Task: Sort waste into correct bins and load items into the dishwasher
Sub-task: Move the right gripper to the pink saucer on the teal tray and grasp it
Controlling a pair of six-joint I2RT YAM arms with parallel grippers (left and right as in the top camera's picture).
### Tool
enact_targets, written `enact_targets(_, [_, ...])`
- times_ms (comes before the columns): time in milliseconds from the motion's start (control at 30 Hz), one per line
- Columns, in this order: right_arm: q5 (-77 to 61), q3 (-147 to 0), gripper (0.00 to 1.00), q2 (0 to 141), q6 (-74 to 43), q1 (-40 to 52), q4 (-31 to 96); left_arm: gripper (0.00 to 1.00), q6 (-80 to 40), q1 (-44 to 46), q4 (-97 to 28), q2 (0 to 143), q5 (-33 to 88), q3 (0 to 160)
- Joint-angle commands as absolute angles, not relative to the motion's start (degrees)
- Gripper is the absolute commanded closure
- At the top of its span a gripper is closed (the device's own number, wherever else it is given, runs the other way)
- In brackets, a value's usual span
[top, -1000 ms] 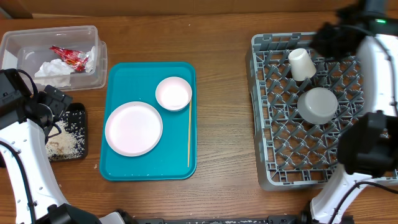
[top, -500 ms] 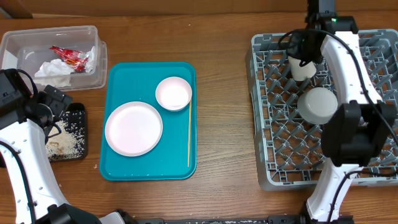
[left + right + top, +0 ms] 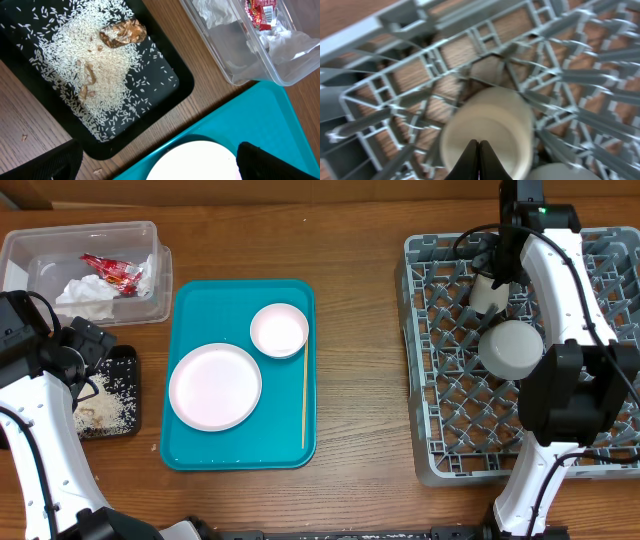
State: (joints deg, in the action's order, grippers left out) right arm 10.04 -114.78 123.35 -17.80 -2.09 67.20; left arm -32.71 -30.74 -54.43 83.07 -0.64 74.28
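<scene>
- Nearest, the large pink plate (image 3: pixel 214 387) lies flat on the teal tray (image 3: pixel 190 455). The chopstick (image 3: pixel 304 395) lies to its right, long axis running near to far.
- Just left of the plate, the left gripper (image 3: pixel 160 165) hovers over the black tray (image 3: pixel 170 85) of rice, jaws wide and empty. The right arm is likely the one for the next pick.
- Farther back, the saucer (image 3: pixel 279 330) sits just beside the chopstick's far end.
- Far right, the right gripper (image 3: pixel 479 162), pinched shut on nothing, points down at the white cup (image 3: pixel 490 120) in the rack (image 3: pixel 440 430).
</scene>
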Motion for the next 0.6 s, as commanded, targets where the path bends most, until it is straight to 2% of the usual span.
enact_targets(0, [16.56,-115.66,0.96,121.54,-20.27,-3.03,68.88,0.00,-33.26,-30.72,-54.39,83.15,-0.40,74.74])
enact_targets(200, [16.16,-116.03,0.96,117.08,-21.28,-3.03,70.26,0.00,-33.23,-30.72,-54.37,83.15,-0.40,74.74])
enact_targets(433, [0.58,-116.03,0.96,108.49,-19.49,0.47,70.52,0.00,-33.26,-30.72,-54.37,83.15,-0.43,74.74])
enact_targets(500, [-7.05,-116.03,0.87,106.00,-17.80,2.61,69.87,0.00,-33.26,-30.72,-54.37,83.15,-0.38,74.74])
enact_targets(533, [-11.94,-116.03,0.79,104.99,-16.27,4.05,69.43,0.00,-33.26,-30.72,-54.39,83.15,-0.40,74.74])
enact_targets(567, [-15.92,-116.03,0.65,104.38,-14.94,5.45,68.95,0.00,-33.26,-30.72,-54.35,83.15,-0.40,74.74])
